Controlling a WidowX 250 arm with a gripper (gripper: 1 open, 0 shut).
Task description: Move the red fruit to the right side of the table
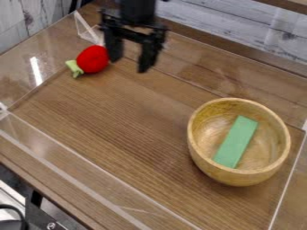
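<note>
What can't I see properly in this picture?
- Pincer: motion-blurred in the camera view; its fingertips' exact outline is lost.
- Device at the lower left: cut off by the camera view's left edge.
- Bowl's floor beneath the green block: hidden by the block.
</note>
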